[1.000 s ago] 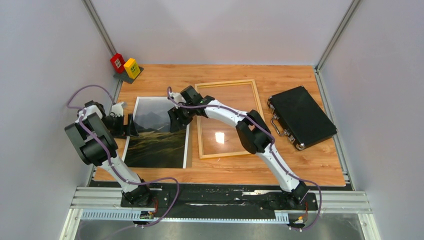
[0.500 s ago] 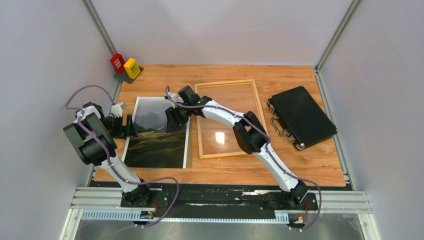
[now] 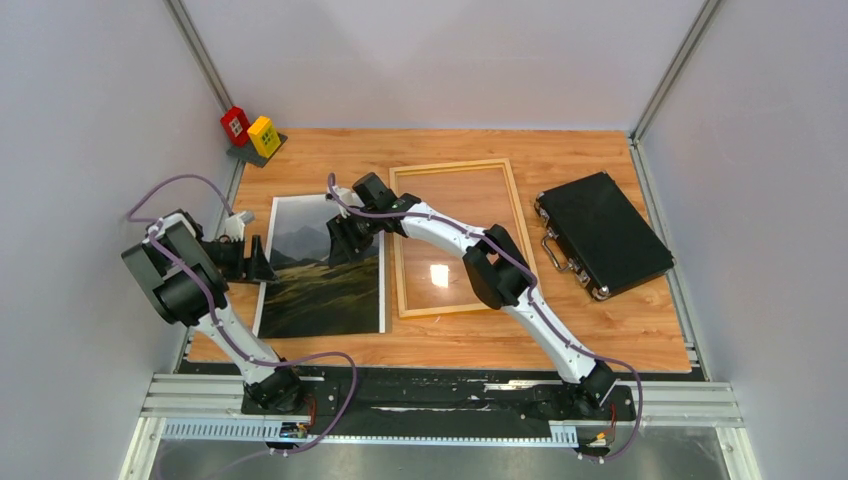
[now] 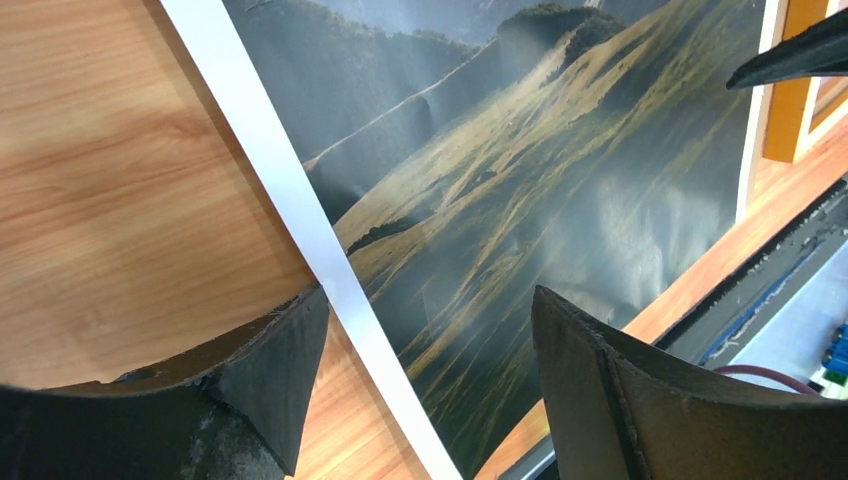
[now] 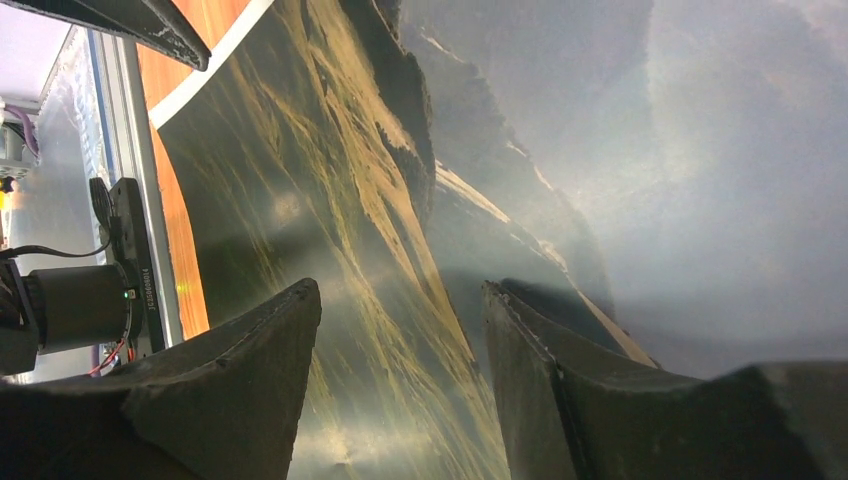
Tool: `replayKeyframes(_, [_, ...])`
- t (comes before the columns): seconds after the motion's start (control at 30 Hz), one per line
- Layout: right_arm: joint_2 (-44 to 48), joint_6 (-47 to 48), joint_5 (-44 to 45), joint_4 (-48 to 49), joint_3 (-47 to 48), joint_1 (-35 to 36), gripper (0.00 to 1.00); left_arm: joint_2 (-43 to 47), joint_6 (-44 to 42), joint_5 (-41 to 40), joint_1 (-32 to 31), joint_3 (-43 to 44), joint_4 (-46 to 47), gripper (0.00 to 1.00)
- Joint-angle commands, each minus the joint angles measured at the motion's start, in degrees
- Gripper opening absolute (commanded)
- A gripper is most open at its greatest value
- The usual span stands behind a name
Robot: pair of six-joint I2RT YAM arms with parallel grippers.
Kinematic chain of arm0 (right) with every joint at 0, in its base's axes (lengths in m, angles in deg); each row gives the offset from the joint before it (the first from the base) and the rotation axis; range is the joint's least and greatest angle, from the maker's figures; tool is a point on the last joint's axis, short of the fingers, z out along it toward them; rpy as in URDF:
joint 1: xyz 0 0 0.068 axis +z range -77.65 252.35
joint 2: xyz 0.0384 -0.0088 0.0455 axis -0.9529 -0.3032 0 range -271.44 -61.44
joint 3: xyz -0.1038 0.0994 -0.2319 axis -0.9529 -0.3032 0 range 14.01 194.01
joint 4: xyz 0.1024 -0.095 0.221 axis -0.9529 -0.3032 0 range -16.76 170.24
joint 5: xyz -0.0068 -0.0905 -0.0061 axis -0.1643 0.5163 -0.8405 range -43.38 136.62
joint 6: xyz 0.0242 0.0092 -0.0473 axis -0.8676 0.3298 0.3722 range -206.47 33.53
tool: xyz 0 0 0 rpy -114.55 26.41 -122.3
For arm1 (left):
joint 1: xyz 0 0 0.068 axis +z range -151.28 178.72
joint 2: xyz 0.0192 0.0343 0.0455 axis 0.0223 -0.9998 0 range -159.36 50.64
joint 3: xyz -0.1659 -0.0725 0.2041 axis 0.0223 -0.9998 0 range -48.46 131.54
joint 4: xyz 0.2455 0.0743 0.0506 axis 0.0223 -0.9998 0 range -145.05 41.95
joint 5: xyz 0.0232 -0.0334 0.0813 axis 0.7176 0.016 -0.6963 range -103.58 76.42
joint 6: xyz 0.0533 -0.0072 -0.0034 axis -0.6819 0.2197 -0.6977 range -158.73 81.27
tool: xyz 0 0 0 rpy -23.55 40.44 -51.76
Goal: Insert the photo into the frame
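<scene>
The photo (image 3: 320, 290), dark mountains with a white border, lies face up on the wooden table at the left. It fills the left wrist view (image 4: 520, 180) and the right wrist view (image 5: 600, 150). The frame (image 3: 455, 165) lies flat just right of it, its orange edge also in the left wrist view (image 4: 795, 100). My left gripper (image 3: 263, 258) is open at the photo's left edge, its jaws either side of the white border (image 4: 430, 300). My right gripper (image 3: 340, 240) is open, fingertips low over the print's upper part (image 5: 400, 290).
A black case with metal handles (image 3: 600, 235) lies at the right of the table. Red and yellow blocks (image 3: 250, 133) stand at the back left corner. Grey walls close in both sides. The black rail (image 3: 430, 385) runs along the near edge.
The photo has slid and turned to the right, its right edge now close beside the frame. My right gripper has shifted slightly left over the print. The left gripper stays at the left edge.
</scene>
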Motion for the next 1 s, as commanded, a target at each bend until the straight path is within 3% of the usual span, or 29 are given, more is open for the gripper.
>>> replayKeyframes(0.0, [-1.61, 0.21, 1.46, -0.81, 0.62, 0.49, 0.63, 0.46, -1.63, 2.85, 0.26, -1.29, -3.60, 0.80])
replayKeyframes(0.43, [-1.43, 0.62, 3.11, -0.79, 0.12, 0.38, 0.63, 8.82, -0.82, 6.66, 0.26, 0.62, -7.84, 0.81])
replayKeyframes(0.7, [-0.65, 0.79, 3.22, -0.79, -0.57, 0.24, 0.62, 5.82, -2.45, 9.64, 0.25, 0.47, -9.54, 0.81])
replayKeyframes(0.97, [0.54, 1.06, 4.25, -0.79, -1.85, -0.12, 0.63, 3.27, -0.52, 10.83, 0.26, -2.91, -4.59, 0.81])
